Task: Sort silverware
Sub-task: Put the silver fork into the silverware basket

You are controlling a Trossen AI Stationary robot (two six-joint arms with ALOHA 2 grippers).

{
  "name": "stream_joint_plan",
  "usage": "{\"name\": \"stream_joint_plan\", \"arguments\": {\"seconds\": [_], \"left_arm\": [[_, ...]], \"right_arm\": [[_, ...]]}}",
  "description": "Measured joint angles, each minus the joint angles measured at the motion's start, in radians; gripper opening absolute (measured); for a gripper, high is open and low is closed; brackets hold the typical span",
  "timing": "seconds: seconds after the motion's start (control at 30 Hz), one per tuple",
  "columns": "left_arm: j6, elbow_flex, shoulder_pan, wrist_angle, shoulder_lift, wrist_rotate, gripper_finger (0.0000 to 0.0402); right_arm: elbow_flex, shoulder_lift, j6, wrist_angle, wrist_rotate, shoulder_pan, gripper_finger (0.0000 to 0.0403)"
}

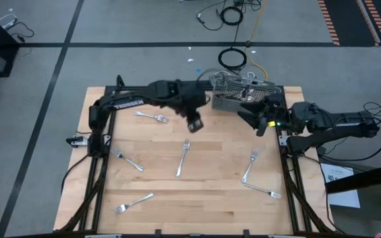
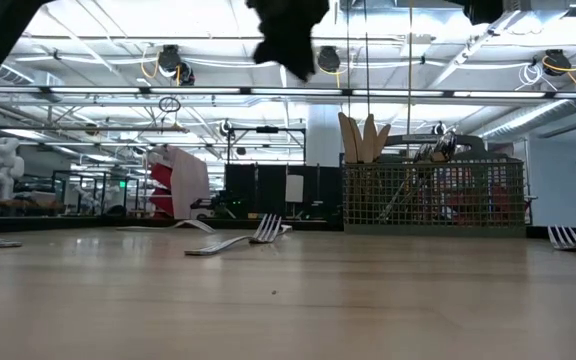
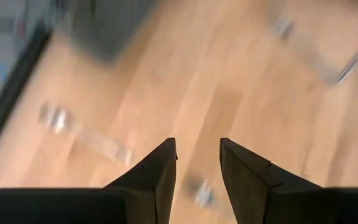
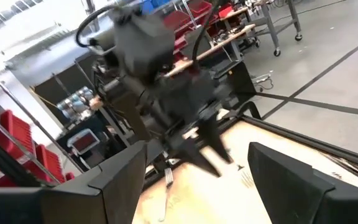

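Observation:
Several silver forks lie flat and scattered on the wooden table: one [image 1: 152, 117] at the far left, one [image 1: 182, 158] in the middle, one [image 1: 126, 158] to its left, two at the right [image 1: 251, 165] [image 1: 263, 190] and one [image 1: 134, 201] near the front. The grey mesh caddy [image 1: 233, 92] stands at the far right edge, with utensils in it [image 2: 433, 195]. My left gripper [image 1: 194, 122] hangs open and empty above the table's far middle [image 3: 197, 149]. My right gripper [image 1: 255, 119] is held level next to the caddy, open and empty [image 4: 197, 149].
Pale wooden utensils [image 2: 363, 135] stick up out of the caddy. Cables [image 1: 233, 58] lie on the floor beyond the far edge. A sheet of paper [image 1: 339, 175] lies off the table to the right. Bare tabletop [image 1: 204, 211] stretches across the near middle.

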Motion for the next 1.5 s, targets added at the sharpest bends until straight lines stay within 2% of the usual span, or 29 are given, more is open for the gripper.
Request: {"name": "stream_joint_plan", "arguments": {"seconds": [0.13,0.23,0.4,0.53,0.7,0.77,0.83,0.93,1.03,1.13,1.27,1.5], "left_arm": [[-0.104,-0.062,-0.082,-0.153,0.001,-0.093,0.0132],[-0.176,-0.143,-0.143,-0.184,0.001,-0.1,0.0132],[-0.352,-0.333,-0.224,-0.143,-0.021,-0.077,0.0132],[-0.431,-0.468,-0.244,-0.004,-0.028,-0.077,0.0132],[-0.44,-0.6,-0.112,0.359,-0.022,-0.044,0.0132],[-0.44,-0.621,-0.045,0.394,-0.018,-0.059,0.0132],[-0.44,-0.622,0.022,0.425,-0.019,-0.133,0.0132],[-0.395,-0.622,0.131,0.476,-0.016,-0.19,0.0132],[-0.356,-0.622,0.228,0.574,0.014,-0.174,0.0132],[-0.354,-0.622,0.298,0.648,0.063,-0.097,0.0132],[-0.346,-0.622,0.326,0.704,0.106,-0.071,0.0132],[-0.309,-0.622,0.293,0.77,0.134,-0.105,0.0132]], "right_arm": [[0.0,0.031,-0.017,-0.021,0.0,0.0,0.027],[0.0,0.065,-0.035,-0.045,-0.028,0.0,0.027],[0.0,0.135,-0.038,-0.077,-0.136,0.0,0.027],[-0.001,0.192,-0.035,-0.07,-0.185,0.001,0.027],[-0.001,0.237,0.01,-0.057,-0.185,0.0,0.027],[-0.001,0.243,0.04,-0.063,-0.215,0.0,0.027],[-0.001,0.244,0.072,-0.063,-0.258,0.0,0.027],[-0.001,0.244,0.122,-0.066,-0.258,0.015,0.027],[-0.001,0.244,0.15,-0.056,-0.232,0.019,0.027],[-0.001,0.243,0.193,-0.055,-0.178,0.019,0.027],[-0.001,0.243,0.227,-0.052,-0.148,0.018,0.027],[-0.001,0.243,0.261,-0.048,-0.129,0.007,0.027]]}}
